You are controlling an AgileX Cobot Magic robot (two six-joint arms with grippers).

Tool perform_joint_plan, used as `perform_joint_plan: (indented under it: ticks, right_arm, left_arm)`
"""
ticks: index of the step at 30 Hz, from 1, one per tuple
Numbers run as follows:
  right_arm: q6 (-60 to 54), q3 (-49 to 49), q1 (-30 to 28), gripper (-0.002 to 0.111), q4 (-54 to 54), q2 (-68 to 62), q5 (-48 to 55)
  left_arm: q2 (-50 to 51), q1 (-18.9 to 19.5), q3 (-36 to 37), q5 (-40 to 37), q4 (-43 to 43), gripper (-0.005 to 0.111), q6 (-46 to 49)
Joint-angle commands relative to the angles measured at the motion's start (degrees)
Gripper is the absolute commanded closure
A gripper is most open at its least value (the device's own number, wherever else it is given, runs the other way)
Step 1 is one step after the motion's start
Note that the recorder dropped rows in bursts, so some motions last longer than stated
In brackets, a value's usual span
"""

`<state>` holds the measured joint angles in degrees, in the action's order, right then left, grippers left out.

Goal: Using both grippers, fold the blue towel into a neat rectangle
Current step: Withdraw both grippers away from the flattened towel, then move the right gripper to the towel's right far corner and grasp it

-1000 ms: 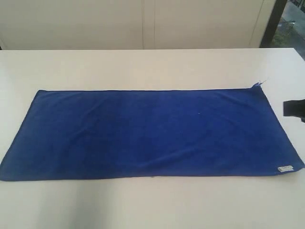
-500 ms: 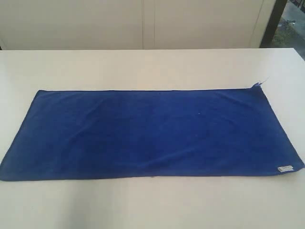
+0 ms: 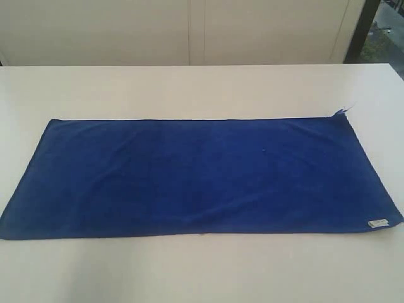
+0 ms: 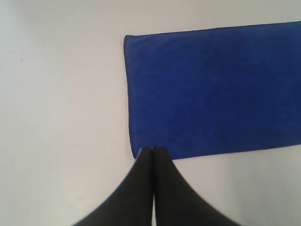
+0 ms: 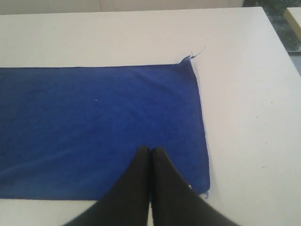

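Royal-blue and limp, the blue towel [image 3: 196, 177] is lying flat and unfolded on the table [image 3: 189, 88], its white label [image 3: 377, 223] marking 1 corner. It is likely handling as light, soft cloth, best pinched at the label corner and the other corner on the label's long edge. The left gripper [image 4: 153, 149] and right gripper [image 5: 150, 149] are hanging empty, fingers pressed together. The black arm part seen beyond the label end 1 second ago is no longer showing in the exterior view.

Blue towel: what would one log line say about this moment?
towel: flat, unfolded on table | left tool: shut, empty, by one corner | right tool: shut, empty, short of other end
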<state>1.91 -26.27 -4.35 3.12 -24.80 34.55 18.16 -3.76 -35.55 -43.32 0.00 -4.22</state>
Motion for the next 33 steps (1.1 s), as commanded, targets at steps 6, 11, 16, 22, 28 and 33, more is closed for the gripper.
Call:
perform_joint_plan:
  ticks: [6, 11, 16, 22, 28, 33]
  right_arm:
    - [-0.5, 2.3, -0.3, 0.108, -0.4, -1.5, -2.9]
    - [-0.3, 0.9, -0.3, 0.108, -0.4, -8.8, -2.4]
    - [-0.3, -1.1, -0.3, 0.108, -0.3, -18.0, -1.3]
    - [-0.3, -1.3, -0.3, 0.108, -0.2, -26.4, -2.8]
    - [0.6, -1.4, -0.3, 0.108, -0.2, -28.3, -6.6]
    - [1.9, -5.2, -0.3, 0.108, -0.3, -32.5, -7.5]
  left_arm:
    - [2.6, 0.3, 5.8, 3.1, 0.3, 0.107, 0.1]
    - [10.6, 0.3, 5.8, 3.1, 0.3, 0.107, 0.0]
    - [20.8, 0.3, 5.8, 4.0, 0.3, 0.107, 0.0]
    - [25.9, 0.3, 5.8, 7.4, 0.3, 0.107, 0.0]
    - [25.5, 0.3, 5.8, 8.2, 0.3, 0.107, 0.0]
    - [25.5, 0.3, 5.8, 8.2, 0.3, 0.107, 0.0]
